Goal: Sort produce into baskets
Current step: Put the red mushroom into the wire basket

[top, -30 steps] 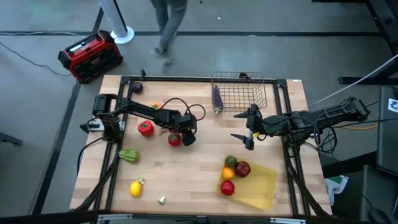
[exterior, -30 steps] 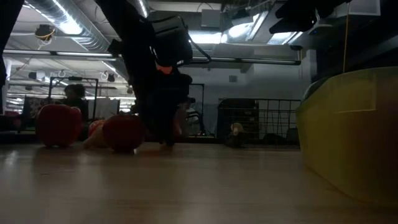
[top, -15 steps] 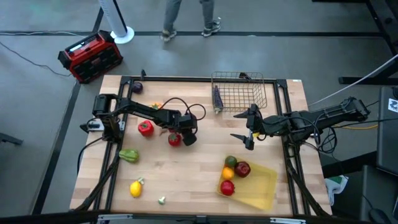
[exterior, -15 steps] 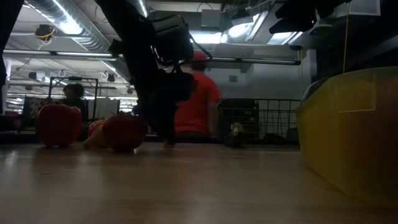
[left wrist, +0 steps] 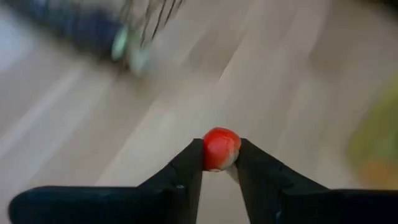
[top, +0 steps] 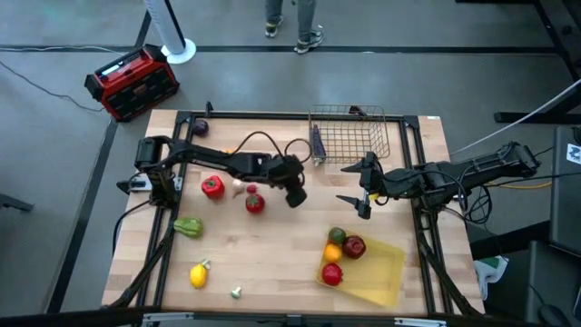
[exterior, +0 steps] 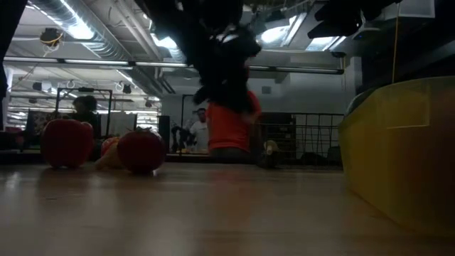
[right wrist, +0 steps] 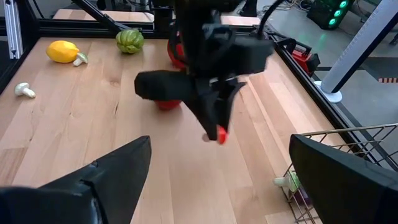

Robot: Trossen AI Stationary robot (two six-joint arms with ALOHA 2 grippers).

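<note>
The left gripper (left wrist: 219, 163) has its jaws clamped on a small red fruit (left wrist: 219, 149) (lifted off the bench (top: 272, 263)), left of the wire basket (top: 349, 136). The right gripper (top: 356, 186) waits near the basket, jaws wide and empty.

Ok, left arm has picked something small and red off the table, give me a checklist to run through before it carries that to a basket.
1. Grip: left end effector shut on the small red piece, pinched only at the fingertips: ok, but shallow.
2. Piece lifted off the table: ok.
3. Wire basket reachable, one purple item inside: ok.
4. Right end effector open, waiting between basket and yellow tray: possible crossing, cannot tell.
5. Which basket this piece belongs in: cannot tell.
</note>
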